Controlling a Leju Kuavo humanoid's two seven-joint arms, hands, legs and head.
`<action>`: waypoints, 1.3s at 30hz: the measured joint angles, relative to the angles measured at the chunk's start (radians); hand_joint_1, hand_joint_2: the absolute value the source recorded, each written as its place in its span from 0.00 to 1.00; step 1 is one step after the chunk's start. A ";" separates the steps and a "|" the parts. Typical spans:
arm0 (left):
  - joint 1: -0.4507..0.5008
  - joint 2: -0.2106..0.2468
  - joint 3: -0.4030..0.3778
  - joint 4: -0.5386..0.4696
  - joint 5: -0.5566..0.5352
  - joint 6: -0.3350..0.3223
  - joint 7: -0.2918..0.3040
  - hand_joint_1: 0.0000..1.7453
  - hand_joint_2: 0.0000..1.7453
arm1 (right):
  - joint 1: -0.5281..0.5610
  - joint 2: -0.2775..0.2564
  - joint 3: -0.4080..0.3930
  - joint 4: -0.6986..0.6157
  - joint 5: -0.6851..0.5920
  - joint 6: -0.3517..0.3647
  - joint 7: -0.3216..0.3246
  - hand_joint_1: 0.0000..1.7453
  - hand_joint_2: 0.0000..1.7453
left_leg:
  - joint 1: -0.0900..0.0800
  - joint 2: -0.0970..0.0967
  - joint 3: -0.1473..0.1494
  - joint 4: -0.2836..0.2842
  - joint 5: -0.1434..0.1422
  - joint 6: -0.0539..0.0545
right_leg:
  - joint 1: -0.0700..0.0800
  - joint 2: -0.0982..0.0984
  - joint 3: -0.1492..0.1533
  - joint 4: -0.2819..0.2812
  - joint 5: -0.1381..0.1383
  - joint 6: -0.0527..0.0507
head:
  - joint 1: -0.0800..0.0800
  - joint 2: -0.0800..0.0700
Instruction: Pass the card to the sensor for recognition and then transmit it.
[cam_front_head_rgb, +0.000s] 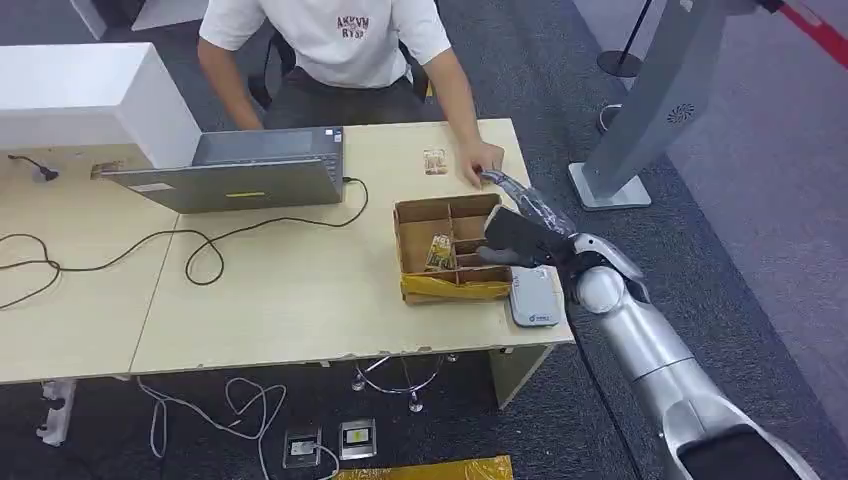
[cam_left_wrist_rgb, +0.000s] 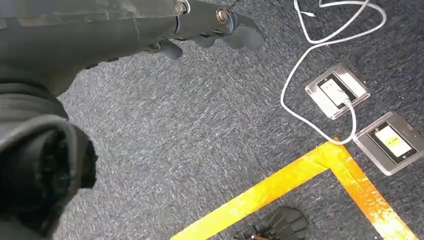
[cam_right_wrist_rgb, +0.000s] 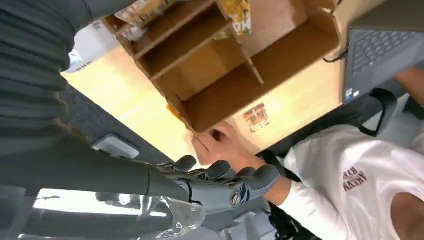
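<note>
Head high over desk (cam_front_head_rgb: 300, 290); wrists close, turned.

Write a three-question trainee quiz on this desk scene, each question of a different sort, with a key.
1. True or false: the laptop is shut flat.
2. Which lies nearest the table's front right corner? A. the white card reader B. the laptop C. the loose card
3. Fill in: the person's hand rests on the table just behind the ____ box, near the right hand.

Key: 1 false; 2 A; 3 cardboard.
</note>
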 joint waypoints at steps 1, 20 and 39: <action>-0.001 0.000 0.000 0.000 -0.002 0.000 0.001 0.00 0.00 | 0.013 -0.004 0.000 -0.011 0.003 0.000 0.006 0.00 1.00 | 0.000 0.000 0.000 0.000 0.000 0.000 | 0.000 0.000 0.000 0.000 0.000 0.000 | 0.000 0.000; -0.025 0.000 0.000 0.000 -0.031 -0.014 0.025 0.00 0.00 | 0.132 -0.072 0.001 -0.117 0.120 -0.001 0.065 0.00 1.00 | 0.000 0.000 0.000 0.000 0.000 0.000 | 0.000 0.000 0.000 0.000 0.000 0.000 | 0.000 0.000; -0.025 -0.002 0.001 0.000 -0.010 -0.005 0.028 0.00 0.00 | 0.131 -0.054 0.057 -0.074 0.491 -0.265 0.046 0.00 1.00 | 0.000 0.000 -0.002 0.000 0.000 0.000 | 0.000 -0.001 0.000 0.000 0.000 0.000 | 0.000 0.000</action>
